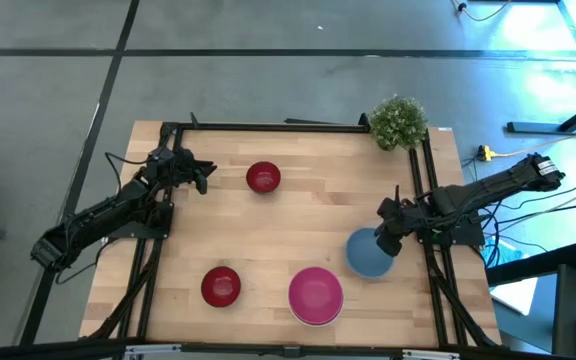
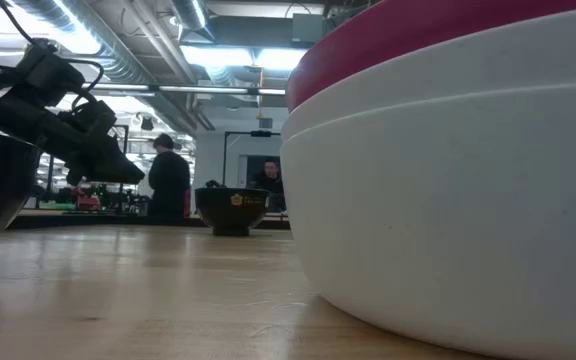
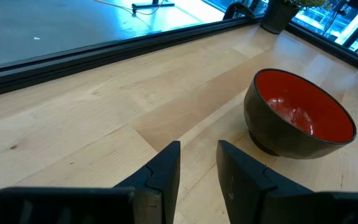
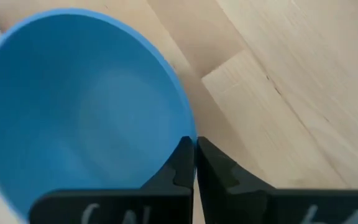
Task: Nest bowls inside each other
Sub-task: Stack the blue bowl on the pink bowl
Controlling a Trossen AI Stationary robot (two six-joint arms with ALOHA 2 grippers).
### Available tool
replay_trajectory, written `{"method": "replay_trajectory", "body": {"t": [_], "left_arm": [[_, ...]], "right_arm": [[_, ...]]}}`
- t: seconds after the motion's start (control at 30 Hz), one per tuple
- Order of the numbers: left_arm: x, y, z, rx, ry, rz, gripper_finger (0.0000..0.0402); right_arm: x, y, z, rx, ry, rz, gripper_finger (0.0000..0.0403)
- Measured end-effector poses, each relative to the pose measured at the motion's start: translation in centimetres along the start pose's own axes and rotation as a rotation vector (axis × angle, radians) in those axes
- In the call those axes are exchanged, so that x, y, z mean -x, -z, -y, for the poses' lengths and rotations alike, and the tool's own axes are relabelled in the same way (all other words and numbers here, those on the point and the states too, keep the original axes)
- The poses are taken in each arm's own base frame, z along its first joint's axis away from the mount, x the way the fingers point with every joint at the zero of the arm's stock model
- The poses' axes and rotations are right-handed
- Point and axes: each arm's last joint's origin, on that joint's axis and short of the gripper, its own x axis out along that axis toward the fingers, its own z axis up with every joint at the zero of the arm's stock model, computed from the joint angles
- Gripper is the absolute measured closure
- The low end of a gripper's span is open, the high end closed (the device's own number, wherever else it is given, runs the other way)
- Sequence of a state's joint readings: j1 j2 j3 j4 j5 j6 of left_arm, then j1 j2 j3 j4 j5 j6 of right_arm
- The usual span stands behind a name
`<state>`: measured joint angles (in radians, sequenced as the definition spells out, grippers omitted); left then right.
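Note:
A blue bowl [image 1: 368,256] [image 4: 79,106] is at the table's right side, and my right gripper [image 1: 388,240] [image 4: 195,146] is shut on its rim. A magenta-pink bowl [image 1: 316,295] [image 2: 388,40] sits nested in a white bowl [image 2: 448,200] near the table's near edge. One dark red bowl [image 1: 220,286] stands near the near-left, another [image 1: 263,178] [image 3: 300,115] [image 2: 231,208] toward the far side. My left gripper [image 1: 204,178] [image 3: 199,155] [image 2: 118,170] hovers left of that far bowl, open by a narrow gap and holding nothing. My right gripper pinches the blue bowl's rim [image 4: 185,134] on the side toward the table's right, one finger [image 4: 179,165] inside the bowl and the other outside. The fingers come slanting down from the right. Whether the bowl's base rests on the table, I cannot tell.
A small green potted plant [image 1: 399,122] stands at the far right corner. A black frame rail [image 1: 268,126] runs along the far edge and down both sides. Bare wood lies in the table's middle. People [image 2: 168,180] stand in the room beyond.

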<state>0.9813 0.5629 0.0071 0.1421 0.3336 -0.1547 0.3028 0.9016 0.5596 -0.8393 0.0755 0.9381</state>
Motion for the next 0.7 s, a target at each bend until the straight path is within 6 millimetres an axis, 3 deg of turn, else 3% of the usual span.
{"method": "replay_trajectory", "body": {"t": [0.43, 0.7], "left_arm": [[0.0, 0.0, 0.0, 0.000, 0.000, 0.000, 0.0302], [0.0, 0.0, 0.0, 0.000, 0.001, 0.000, 0.0302]], "right_arm": [[6.1, -4.8, -2.3, 0.064, -0.070, 0.155, 0.0397], [5.9, -8.9, -6.9, 0.278, -0.088, 0.100, 0.0397]]}}
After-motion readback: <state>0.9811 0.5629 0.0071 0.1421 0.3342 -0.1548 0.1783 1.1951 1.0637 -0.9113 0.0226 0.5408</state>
